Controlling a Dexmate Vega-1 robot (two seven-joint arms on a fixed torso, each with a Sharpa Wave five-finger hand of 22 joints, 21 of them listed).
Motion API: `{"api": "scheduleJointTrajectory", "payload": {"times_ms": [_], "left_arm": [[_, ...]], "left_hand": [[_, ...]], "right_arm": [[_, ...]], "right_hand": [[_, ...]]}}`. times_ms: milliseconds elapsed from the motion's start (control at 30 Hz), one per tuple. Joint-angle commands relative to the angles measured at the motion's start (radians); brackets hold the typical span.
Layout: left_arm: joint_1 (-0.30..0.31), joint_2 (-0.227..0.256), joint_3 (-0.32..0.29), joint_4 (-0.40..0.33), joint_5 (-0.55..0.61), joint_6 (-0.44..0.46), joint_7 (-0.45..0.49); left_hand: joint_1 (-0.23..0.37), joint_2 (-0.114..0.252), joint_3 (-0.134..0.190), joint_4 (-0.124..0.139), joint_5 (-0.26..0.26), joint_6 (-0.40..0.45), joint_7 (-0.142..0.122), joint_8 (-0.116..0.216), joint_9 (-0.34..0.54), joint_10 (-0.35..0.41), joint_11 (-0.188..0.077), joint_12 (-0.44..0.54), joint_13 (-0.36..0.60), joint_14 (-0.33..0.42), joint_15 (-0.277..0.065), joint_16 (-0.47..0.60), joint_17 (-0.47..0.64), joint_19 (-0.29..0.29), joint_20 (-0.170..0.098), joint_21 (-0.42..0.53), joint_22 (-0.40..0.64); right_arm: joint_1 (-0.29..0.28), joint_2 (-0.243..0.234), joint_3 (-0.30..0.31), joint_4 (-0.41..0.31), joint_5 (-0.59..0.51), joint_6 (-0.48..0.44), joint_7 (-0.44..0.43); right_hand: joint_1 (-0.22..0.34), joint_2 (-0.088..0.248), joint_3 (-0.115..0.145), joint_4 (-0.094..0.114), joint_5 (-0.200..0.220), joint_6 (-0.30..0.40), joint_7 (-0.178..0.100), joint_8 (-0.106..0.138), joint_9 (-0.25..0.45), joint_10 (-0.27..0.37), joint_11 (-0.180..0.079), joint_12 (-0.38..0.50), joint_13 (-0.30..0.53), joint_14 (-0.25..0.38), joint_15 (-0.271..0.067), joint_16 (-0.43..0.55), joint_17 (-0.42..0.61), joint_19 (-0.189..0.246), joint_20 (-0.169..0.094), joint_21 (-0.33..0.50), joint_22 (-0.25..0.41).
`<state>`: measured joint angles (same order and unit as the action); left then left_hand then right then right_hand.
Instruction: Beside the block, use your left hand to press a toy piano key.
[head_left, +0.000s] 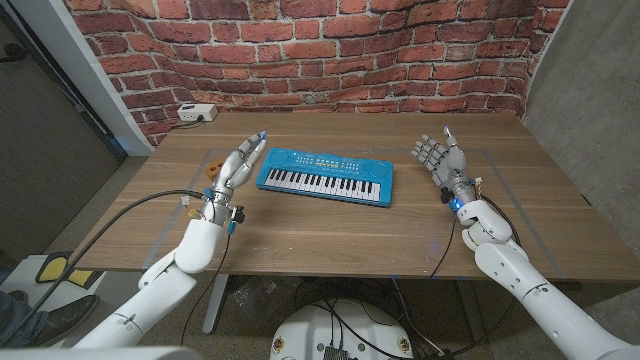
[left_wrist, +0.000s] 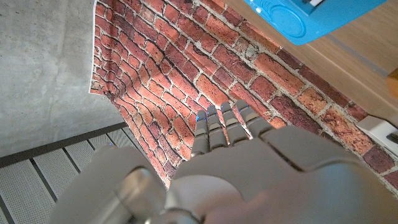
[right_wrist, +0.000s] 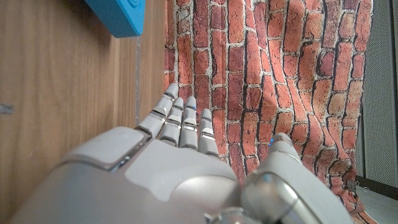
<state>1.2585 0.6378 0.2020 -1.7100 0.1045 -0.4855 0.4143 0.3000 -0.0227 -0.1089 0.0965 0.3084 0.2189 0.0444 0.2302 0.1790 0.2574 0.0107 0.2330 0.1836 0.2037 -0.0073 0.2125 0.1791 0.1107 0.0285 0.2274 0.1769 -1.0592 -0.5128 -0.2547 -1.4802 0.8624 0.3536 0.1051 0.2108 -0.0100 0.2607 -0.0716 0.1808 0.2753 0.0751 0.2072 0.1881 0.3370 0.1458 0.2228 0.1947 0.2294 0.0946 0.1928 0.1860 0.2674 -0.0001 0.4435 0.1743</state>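
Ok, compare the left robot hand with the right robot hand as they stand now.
The left robot hand is close beside the piano's left end, fingers slanting toward it; the right robot hand stands apart from the piano's right end. The left hand's fingers lie stretched nearly straight and together; the right hand's fingers point up, spread and slightly curled. An orange block lies by the left hand. Both are open, hold nothing and touch no key.

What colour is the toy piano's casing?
Bright blue, with white and black keys. The toy piano shows best in the head view.
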Motion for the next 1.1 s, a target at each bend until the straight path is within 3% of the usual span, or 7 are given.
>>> {"api": "scheduleJointTrajectory", "payload": {"times_ms": [33, 633, 700, 833, 967, 1033, 1100], "left_arm": [[0.044, 0.032, -0.011, -0.130, 0.236, 0.239, 0.130], [0.042, 0.103, 0.064, -0.257, 0.447, 0.526, 0.189], [0.041, 0.113, 0.072, -0.271, 0.462, 0.556, 0.181], [0.034, 0.131, 0.094, -0.297, 0.506, 0.620, 0.173], [0.023, 0.148, 0.119, -0.313, 0.537, 0.667, 0.158], [0.017, 0.153, 0.129, -0.316, 0.540, 0.681, 0.152], [0.011, 0.157, 0.141, -0.320, 0.557, 0.706, 0.149]], "left_hand": [[0.001, 0.009, -0.005, 0.000, 0.005, 0.013, -0.003, 0.005, 0.005, 0.011, -0.002, 0.004, 0.006, 0.009, -0.005, 0.000, 0.003, 0.009, 0.001, -0.005, 0.003], [0.008, 0.020, -0.008, 0.001, 0.006, 0.058, -0.017, 0.012, 0.005, 0.013, -0.013, -0.004, 0.006, 0.005, -0.011, -0.008, 0.004, -0.008, 0.002, -0.016, 0.004], [0.009, 0.023, -0.010, 0.002, 0.006, 0.067, -0.023, 0.013, 0.005, 0.016, -0.018, -0.006, 0.006, 0.003, -0.015, -0.011, 0.004, -0.015, 0.019, -0.020, 0.004], [0.010, 0.026, -0.012, 0.003, 0.007, 0.083, -0.031, 0.015, 0.005, 0.023, -0.025, -0.006, 0.006, 0.001, -0.021, -0.013, 0.004, -0.018, 0.024, -0.021, 0.004], [0.010, 0.029, -0.015, 0.004, 0.007, 0.099, -0.038, 0.016, 0.005, 0.016, -0.022, -0.011, 0.006, -0.005, -0.022, -0.017, 0.004, -0.021, 0.009, -0.023, 0.004], [0.012, 0.034, -0.017, 0.006, 0.007, 0.114, -0.029, 0.017, 0.006, 0.008, -0.004, -0.018, 0.006, -0.010, -0.015, -0.020, 0.004, -0.023, -0.021, -0.024, 0.004], [0.013, 0.035, -0.018, 0.006, 0.007, 0.123, -0.024, 0.018, 0.006, 0.008, -0.002, -0.019, 0.006, -0.012, -0.011, -0.021, 0.004, -0.022, -0.033, -0.024, 0.004]], "right_arm": [[0.001, 0.002, 0.002, 0.016, 0.001, 0.015, 0.018], [-0.012, -0.009, 0.007, 0.006, -0.002, 0.017, 0.016], [-0.014, -0.010, 0.007, 0.005, -0.003, 0.018, 0.016], [-0.016, -0.012, 0.008, 0.002, -0.001, 0.015, 0.015], [-0.016, -0.013, 0.008, 0.001, -0.001, 0.015, 0.017], [-0.016, -0.014, 0.008, 0.001, 0.001, 0.014, 0.020], [-0.018, -0.015, 0.008, -0.002, -0.003, 0.015, 0.016]], "right_hand": [[0.001, 0.008, 0.002, -0.007, 0.003, 0.005, 0.000, 0.005, 0.004, 0.013, 0.001, 0.007, -0.001, 0.007, -0.002, 0.004, 0.003, 0.008, 0.000, -0.001, 0.002], [-0.003, 0.007, -0.001, -0.007, 0.003, 0.004, 0.002, 0.002, 0.004, 0.014, 0.002, 0.007, -0.001, 0.008, -0.001, 0.002, 0.003, 0.010, 0.001, -0.007, 0.002], [-0.003, 0.007, -0.001, -0.007, 0.003, 0.004, 0.002, 0.002, 0.004, 0.014, 0.002, 0.007, -0.001, 0.008, -0.001, 0.002, 0.003, 0.011, 0.001, -0.008, 0.002], [-0.003, 0.007, -0.001, -0.007, 0.003, 0.005, 0.001, 0.001, 0.004, 0.015, 0.001, 0.007, -0.001, 0.008, -0.001, 0.002, 0.003, 0.011, 0.001, -0.009, 0.002], [-0.004, 0.007, -0.002, -0.007, 0.003, 0.005, 0.001, 0.001, 0.004, 0.015, 0.001, 0.007, -0.001, 0.008, -0.001, 0.002, 0.003, 0.012, 0.001, -0.010, 0.003], [-0.004, 0.007, -0.002, -0.007, 0.003, 0.005, 0.002, 0.001, 0.004, 0.015, 0.001, 0.007, -0.001, 0.008, -0.001, 0.001, 0.003, 0.013, 0.001, -0.010, 0.003], [-0.004, 0.007, -0.002, -0.007, 0.003, 0.004, 0.003, 0.000, 0.004, 0.015, 0.001, 0.007, -0.001, 0.008, -0.001, 0.001, 0.003, 0.013, 0.000, -0.011, 0.003]]}}
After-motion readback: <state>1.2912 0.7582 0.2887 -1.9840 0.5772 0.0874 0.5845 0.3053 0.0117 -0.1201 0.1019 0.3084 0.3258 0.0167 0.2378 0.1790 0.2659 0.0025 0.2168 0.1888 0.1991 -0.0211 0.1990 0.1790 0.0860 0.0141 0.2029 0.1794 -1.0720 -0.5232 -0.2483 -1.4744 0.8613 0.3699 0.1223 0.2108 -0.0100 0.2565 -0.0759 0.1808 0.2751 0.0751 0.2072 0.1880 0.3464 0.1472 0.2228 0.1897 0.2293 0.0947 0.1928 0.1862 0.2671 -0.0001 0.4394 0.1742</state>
